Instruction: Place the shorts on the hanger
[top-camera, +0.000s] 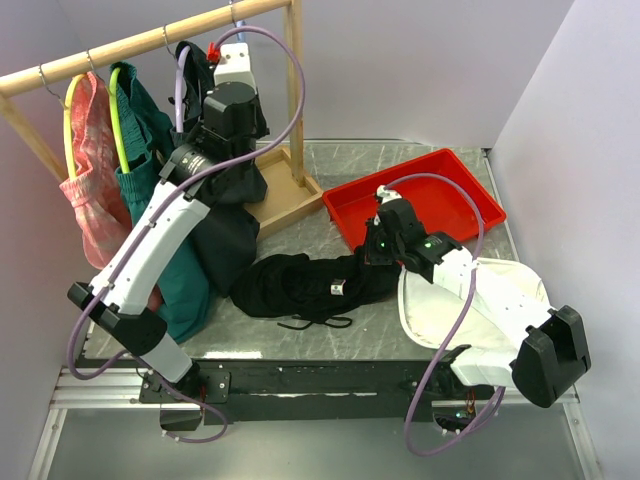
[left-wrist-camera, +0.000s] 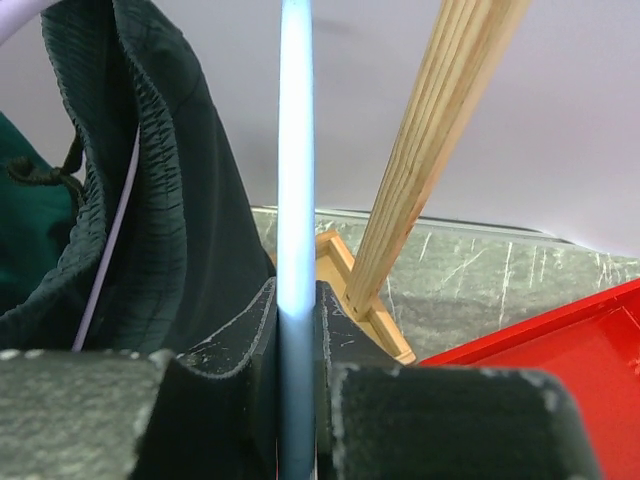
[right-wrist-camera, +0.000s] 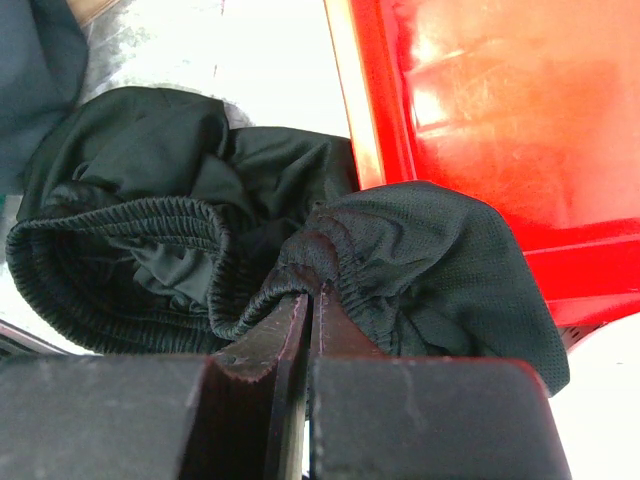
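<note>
The black shorts (top-camera: 300, 285) lie bunched on the table, with a small white label (top-camera: 338, 287) and a thin drawstring (top-camera: 315, 322) showing. My right gripper (top-camera: 375, 245) is shut on their elastic waistband; in the right wrist view the gripper (right-wrist-camera: 312, 300) pinches the band of the shorts (right-wrist-camera: 420, 260) next to the red tray. My left gripper (top-camera: 228, 58) is raised at the rack's rail. In the left wrist view it (left-wrist-camera: 297, 320) is shut on the light blue hanger (left-wrist-camera: 297, 180), whose thin bar runs upright between the pads. The hanger is mostly hidden in the top view.
A wooden rack (top-camera: 150, 45) with post (top-camera: 295, 100) and base (top-camera: 290, 195) holds pink checked shorts (top-camera: 90, 170), dark green shorts (top-camera: 150, 150) and dark shorts on a purple hanger (top-camera: 180, 75). A red tray (top-camera: 470, 200) stands at the right. A white cloth (top-camera: 500, 300) lies under my right arm.
</note>
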